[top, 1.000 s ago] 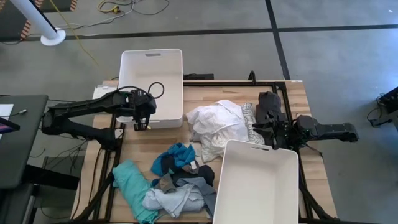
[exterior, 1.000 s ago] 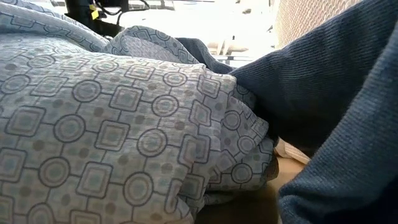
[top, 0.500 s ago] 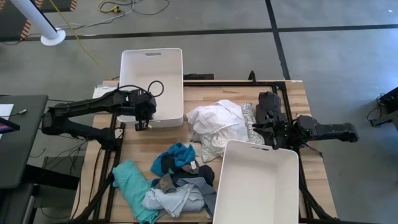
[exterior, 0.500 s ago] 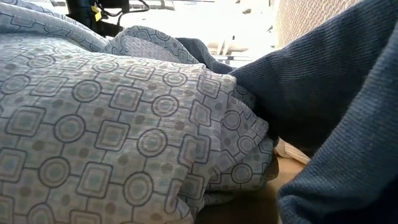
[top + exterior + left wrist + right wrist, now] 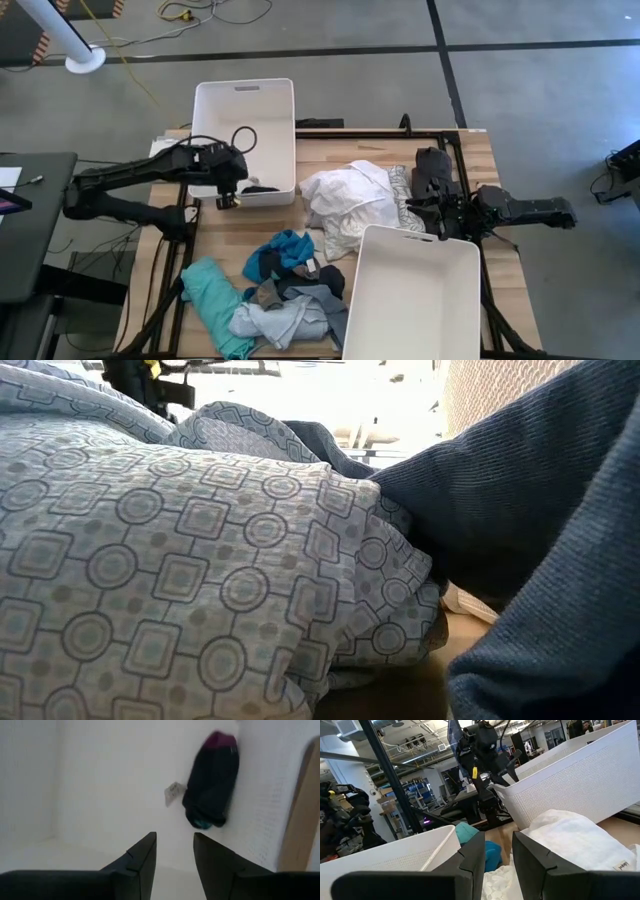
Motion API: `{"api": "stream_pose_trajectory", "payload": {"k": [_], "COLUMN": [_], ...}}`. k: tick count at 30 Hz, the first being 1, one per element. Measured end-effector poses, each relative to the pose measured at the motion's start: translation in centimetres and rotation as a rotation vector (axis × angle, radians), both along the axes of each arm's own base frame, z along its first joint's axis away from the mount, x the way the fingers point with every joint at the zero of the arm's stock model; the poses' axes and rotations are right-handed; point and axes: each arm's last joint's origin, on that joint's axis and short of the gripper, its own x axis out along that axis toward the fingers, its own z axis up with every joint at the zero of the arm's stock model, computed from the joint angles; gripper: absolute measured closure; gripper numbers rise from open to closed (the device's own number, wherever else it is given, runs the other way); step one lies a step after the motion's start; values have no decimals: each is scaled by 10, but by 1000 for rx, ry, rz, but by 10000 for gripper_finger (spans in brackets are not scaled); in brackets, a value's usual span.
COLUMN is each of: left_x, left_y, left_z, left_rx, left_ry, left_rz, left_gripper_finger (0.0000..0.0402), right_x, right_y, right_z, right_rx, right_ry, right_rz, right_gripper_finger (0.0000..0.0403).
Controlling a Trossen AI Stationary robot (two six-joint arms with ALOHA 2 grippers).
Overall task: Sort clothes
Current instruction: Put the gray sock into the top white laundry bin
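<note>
My left gripper (image 5: 228, 192) is open over the near left corner of the far white bin (image 5: 243, 110). A small dark garment with a magenta band (image 5: 210, 785) lies on the bin's floor against its near wall, and also shows in the high view (image 5: 259, 189). My right gripper (image 5: 428, 214) is open and empty between the white garment pile (image 5: 348, 200) and the near white bin (image 5: 415, 295). A dark grey garment (image 5: 432, 168) lies beside it. Blue (image 5: 285, 248), teal (image 5: 210, 292), pale blue (image 5: 272, 322) and dark (image 5: 318, 280) clothes lie at the table's near left.
A grey-white patterned cloth (image 5: 180, 550) and a dark blue-grey cloth (image 5: 540, 510) fill the low view. The near bin stands on the table's near right corner. Bare wood shows between the far bin and the near pile (image 5: 225, 235). Floor cables lie beyond the table.
The small dark garment has come to lie in the far bin's near end, where nothing dark showed before. My left gripper has opened. My right arm has kept still.
</note>
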Motion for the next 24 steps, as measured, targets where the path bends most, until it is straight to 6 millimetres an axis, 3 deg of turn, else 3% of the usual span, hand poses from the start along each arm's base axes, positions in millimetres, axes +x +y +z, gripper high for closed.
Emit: {"api": "stream_pose_trajectory", "payload": {"k": [24], "left_x": [-36], "left_y": [-16], "left_z": [52], "left_rx": [149], "left_ry": [-475], "left_rz": [-47], "left_gripper_finger": [276], "right_x": [0], "right_y": [0], "right_z": [2], "right_rx": [0], "right_ry": [-22], "right_rz": [0], "right_gripper_finger": [287]}}
